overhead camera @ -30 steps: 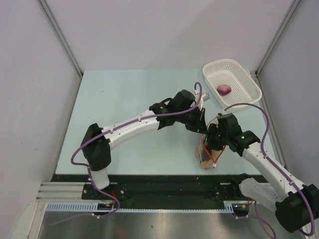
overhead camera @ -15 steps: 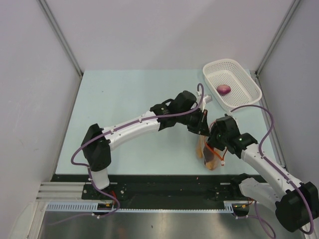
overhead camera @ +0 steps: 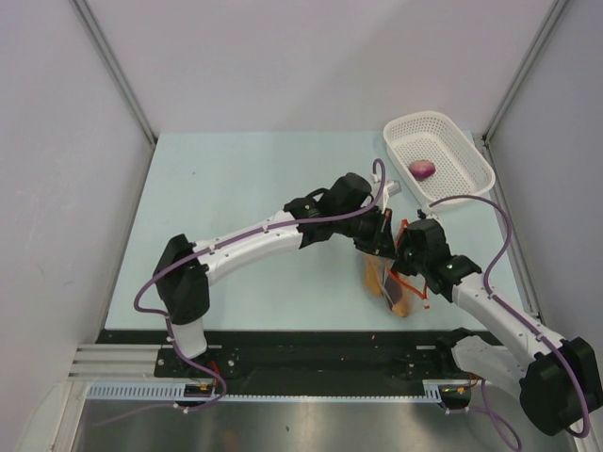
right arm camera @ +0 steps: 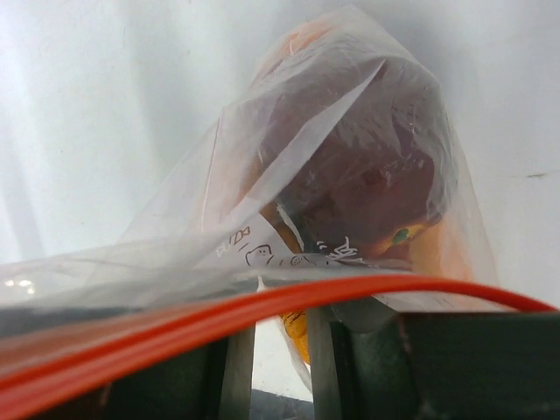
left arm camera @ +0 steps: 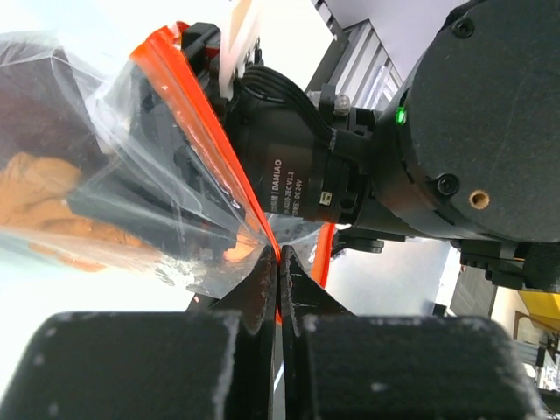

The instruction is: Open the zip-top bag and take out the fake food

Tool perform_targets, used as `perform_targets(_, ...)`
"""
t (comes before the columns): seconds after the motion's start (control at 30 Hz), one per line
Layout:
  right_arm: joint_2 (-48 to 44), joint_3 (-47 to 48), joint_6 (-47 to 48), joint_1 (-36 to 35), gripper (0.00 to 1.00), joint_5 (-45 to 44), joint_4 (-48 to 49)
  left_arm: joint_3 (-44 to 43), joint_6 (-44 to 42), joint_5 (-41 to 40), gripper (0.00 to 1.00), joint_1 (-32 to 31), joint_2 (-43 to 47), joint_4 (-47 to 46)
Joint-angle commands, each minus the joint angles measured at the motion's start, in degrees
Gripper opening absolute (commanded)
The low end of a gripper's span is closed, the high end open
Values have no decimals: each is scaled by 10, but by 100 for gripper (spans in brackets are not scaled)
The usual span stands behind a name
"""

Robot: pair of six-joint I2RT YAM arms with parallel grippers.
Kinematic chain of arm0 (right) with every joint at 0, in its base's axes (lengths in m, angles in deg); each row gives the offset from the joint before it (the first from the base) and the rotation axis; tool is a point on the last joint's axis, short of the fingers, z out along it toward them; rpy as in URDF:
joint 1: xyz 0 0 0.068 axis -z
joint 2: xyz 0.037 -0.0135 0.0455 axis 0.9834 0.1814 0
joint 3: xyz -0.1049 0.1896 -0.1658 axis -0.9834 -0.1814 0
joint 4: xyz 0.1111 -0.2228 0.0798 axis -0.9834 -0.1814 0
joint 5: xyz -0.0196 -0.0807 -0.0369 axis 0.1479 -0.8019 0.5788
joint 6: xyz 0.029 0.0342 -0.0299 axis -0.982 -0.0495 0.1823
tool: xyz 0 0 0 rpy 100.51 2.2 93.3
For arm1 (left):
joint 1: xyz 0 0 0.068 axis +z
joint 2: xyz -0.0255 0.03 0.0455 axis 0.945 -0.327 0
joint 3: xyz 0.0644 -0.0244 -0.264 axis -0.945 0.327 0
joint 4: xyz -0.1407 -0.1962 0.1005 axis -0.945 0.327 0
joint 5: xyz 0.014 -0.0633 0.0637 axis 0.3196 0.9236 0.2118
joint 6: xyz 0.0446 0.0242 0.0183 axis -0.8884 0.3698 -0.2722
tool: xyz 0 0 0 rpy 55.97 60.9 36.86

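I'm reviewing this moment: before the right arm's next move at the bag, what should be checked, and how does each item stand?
1. Left gripper shut on the red strip of the zip-top bag: ok.
2. Bag mouth parted: ok, the strip splits apart in the left wrist view.
3. Fake food inside the bag: ok, orange and dark pieces.
4. Right gripper holding a piece: cannot tell, plastic hides it.
5. White basket has room: ok, one purple piece in it.

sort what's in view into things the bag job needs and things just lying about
Job: zip-top bag, pinched at its strip by the left pincer; fake food inside it.
Lying about: white basket, holding a purple bulb; table.
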Motion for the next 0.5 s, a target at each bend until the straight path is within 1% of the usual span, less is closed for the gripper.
perform_targets(0.0, -7, -14, 17, -2, 7, 26, 42, 19, 23, 3, 0, 9, 43, -32)
perform_targets(0.03, -4, -7, 18, -2, 1, 31, 33, 21, 23, -4, 0, 10, 45, -27)
perform_targets(0.07, -4, 3, 21, -2, 0, 43, 18, 24, 24, -24, 0, 11, 52, -25)
perform_targets(0.1, -5, 16, 24, -6, 0, 56, -20, 25, 25, -37, 0, 16, 56, -19)
perform_targets(0.17, -9, 69, 42, -14, 0, 63, -72, 29, 27, -76, 0, 21, 64, -1)
perform_targets(0.2, -15, 89, 49, -25, 0, 52, -130, 32, 26, -94, 0, 27, 76, 3)
perform_targets(0.27, -32, 123, 70, -32, 0, 53, -170, 45, 22, -119, 0, 32, 88, 5)
perform_targets(0.3, -34, 136, 73, -33, 0, 49, -217, 49, 18, -129, 0, 38, 100, 3)
perform_targets(0.37, -43, 169, 86, -34, 0, 42, -262, 54, 8, -127, 0, 39, 102, -3)
perform_targets(0.47, -29, 196, 86, -26, 0, 65, -291, 62, 3, -87, 0, 34, 97, -23)
